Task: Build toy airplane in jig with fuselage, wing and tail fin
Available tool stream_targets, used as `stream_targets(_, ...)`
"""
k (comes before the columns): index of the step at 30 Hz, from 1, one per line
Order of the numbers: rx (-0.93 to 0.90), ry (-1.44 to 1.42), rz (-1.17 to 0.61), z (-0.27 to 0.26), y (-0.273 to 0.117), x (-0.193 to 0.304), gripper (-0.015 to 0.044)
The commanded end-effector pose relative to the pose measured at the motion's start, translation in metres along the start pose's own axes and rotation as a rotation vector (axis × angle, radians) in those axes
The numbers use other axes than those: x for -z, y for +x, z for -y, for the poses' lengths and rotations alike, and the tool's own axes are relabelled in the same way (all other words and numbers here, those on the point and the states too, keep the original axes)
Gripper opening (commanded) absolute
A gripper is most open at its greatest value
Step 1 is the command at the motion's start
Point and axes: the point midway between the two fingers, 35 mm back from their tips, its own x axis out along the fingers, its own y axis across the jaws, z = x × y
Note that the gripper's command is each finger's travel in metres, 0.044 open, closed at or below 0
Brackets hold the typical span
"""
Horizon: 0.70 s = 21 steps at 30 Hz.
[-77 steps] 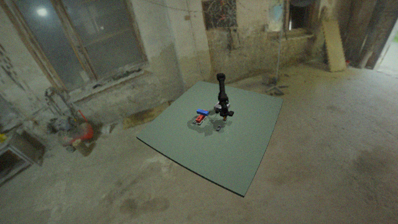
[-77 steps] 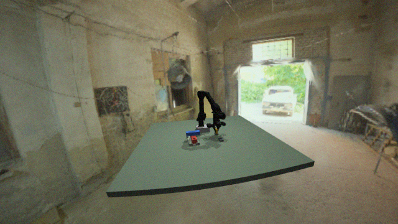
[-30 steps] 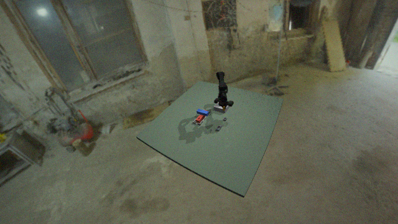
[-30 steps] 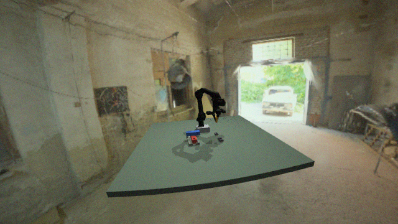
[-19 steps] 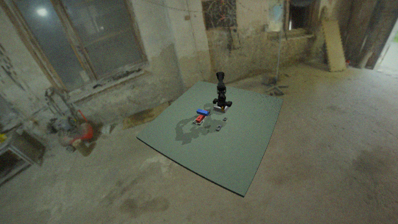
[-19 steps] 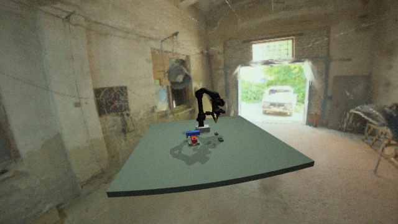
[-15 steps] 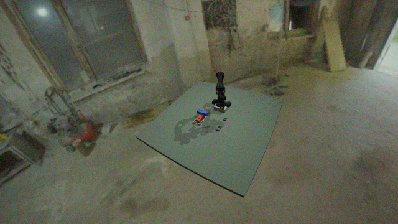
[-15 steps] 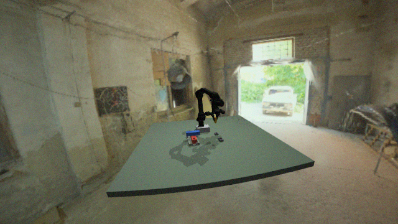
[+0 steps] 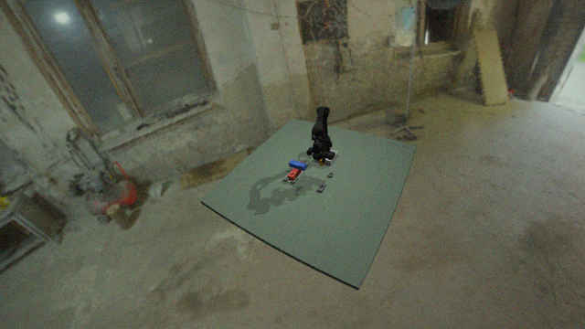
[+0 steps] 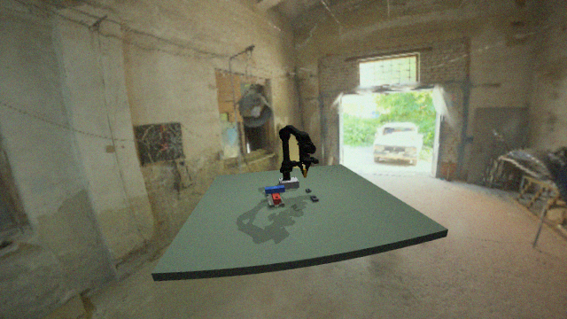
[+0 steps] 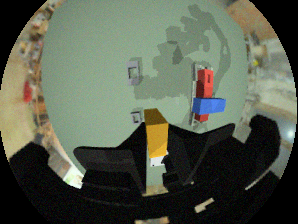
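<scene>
The red fuselage (image 9: 293,175) (image 10: 276,199) (image 11: 205,80) lies in the pale grey cradle (image 11: 193,91). The blue wing (image 9: 298,164) (image 10: 275,190) (image 11: 210,105) lies across the fuselage near its robot-side end; its tab is hidden. A dark socket shows on the fuselage's far part in the wrist view. My gripper (image 11: 151,124) is shut on the orange-yellow tail fin (image 9: 322,162) (image 10: 305,173) (image 11: 158,141), which sticks out from the fingers above the mat, to one side of the cradle and apart from it.
Two small dark grey holders stand on the green mat (image 9: 283,219) (image 10: 354,221): the larger holder (image 9: 322,188) (image 10: 314,198) farther from the arm base, the smaller holder (image 9: 330,175) (image 10: 308,190) nearer. The white arm base (image 10: 289,182) is behind the cradle.
</scene>
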Motion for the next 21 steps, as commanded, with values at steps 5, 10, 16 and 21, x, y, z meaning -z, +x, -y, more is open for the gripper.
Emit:
stream_targets(5, 0.007, -0.002, 0.007, 0.017, 0.002, -0.016, 0.0000)
stream_targets(10, 0.010, 0.001, 0.008, 0.028, 0.004, -0.024, 0.0000)
stream_targets(16, 0.013, 0.005, 0.008, 0.042, 0.006, -0.033, 0.0000)
stream_targets(21, 0.016, 0.007, 0.008, 0.054, 0.008, -0.040, 0.0000)
